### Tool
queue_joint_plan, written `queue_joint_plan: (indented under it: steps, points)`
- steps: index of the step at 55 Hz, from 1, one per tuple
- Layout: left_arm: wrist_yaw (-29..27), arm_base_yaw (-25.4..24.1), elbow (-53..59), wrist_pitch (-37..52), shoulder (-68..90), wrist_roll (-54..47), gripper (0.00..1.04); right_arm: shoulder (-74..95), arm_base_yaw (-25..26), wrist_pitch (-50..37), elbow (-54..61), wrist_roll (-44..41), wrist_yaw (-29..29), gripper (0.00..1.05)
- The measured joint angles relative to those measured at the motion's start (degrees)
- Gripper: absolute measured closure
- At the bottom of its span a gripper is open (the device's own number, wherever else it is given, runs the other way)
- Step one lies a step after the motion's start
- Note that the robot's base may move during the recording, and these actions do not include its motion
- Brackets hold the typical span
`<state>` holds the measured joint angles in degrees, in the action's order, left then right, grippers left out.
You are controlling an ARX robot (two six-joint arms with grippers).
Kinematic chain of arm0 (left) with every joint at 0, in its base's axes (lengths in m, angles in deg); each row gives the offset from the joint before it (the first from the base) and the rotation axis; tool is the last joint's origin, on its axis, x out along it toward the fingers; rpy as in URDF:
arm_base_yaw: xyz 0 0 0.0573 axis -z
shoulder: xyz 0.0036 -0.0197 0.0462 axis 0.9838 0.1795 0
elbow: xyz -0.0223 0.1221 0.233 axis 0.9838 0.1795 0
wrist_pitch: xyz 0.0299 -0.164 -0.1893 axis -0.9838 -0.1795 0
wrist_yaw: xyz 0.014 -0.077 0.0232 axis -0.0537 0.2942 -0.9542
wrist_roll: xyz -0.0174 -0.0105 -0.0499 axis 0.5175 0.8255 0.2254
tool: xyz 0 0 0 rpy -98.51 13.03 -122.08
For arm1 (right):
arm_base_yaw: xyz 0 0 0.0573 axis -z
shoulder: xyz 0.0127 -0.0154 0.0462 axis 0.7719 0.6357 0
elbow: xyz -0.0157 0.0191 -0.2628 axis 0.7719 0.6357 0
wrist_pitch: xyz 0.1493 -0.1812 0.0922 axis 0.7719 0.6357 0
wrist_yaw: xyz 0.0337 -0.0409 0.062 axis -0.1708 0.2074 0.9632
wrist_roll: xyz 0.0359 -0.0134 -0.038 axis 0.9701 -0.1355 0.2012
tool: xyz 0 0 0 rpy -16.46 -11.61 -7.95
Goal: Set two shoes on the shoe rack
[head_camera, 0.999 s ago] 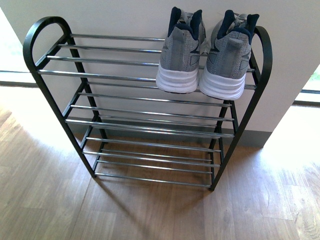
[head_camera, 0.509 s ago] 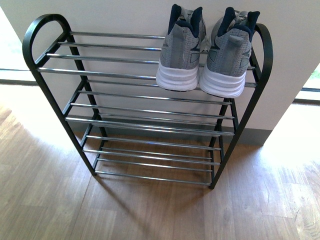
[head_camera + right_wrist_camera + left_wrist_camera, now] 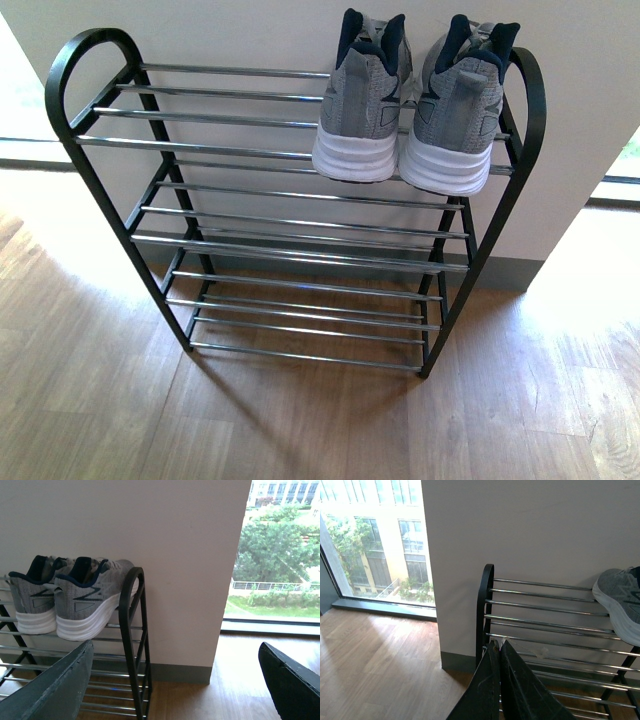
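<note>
The pair of grey sneakers [image 3: 365, 115] sat heels-out on the top tier of the shoe rack [image 3: 200, 150], at the end ahead of the right gripper [image 3: 175, 649], whose fingers were spread wide and empty. The left gripper [image 3: 498, 645], its fingers pressed together on nothing, faced the rack's other end. The rack stood on a wood-plank floor [image 3: 100, 400] against a pale wall [image 3: 250, 30] with grey skirting [image 3: 180, 672], and a bright window [image 3: 280, 555] lay beyond each gripper.

Bright window daylight, glare on the floor [image 3: 90, 400], sharp focus throughout.
</note>
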<state>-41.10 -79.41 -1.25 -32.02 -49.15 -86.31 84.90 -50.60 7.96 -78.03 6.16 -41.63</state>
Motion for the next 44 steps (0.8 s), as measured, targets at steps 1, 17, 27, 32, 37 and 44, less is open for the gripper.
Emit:
queue_joint_plan:
  steps: [1, 17, 27, 32, 37, 44]
  points:
    - [0.0, 0.0, 0.0, -0.3, -0.3, 0.0, 1.04, 0.0, 0.0, 0.0, 0.0, 0.0, 0.0, 0.09]
    - [0.0, 0.0, 0.0, -12.4, -10.8, 0.0, 1.04, 0.0, 0.0, 0.0, 0.0, 0.0, 0.0, 0.09]
    - [0.0, -0.1, 0.0, -13.0, -11.8, 0.0, 1.04, 0.0, 0.0, 0.0, 0.0, 0.0, 0.0, 0.09]
    - [0.0, -0.1, 0.0, -13.0, -11.9, 0.0, 1.04, 0.0, 0.0, 0.0, 0.0, 0.0, 0.1, 0.09]
    - [0.0, -0.1, 0.0, -13.0, -11.9, 0.0, 1.04, 0.0, 0.0, 0.0, 0.0, 0.0, 0.1, 0.09]
    - [0.0, -0.1, 0.0, -13.0, -11.9, 0.0, 0.87, 0.0, 0.0, 0.0, 0.0, 0.0, 0.0, 0.09]
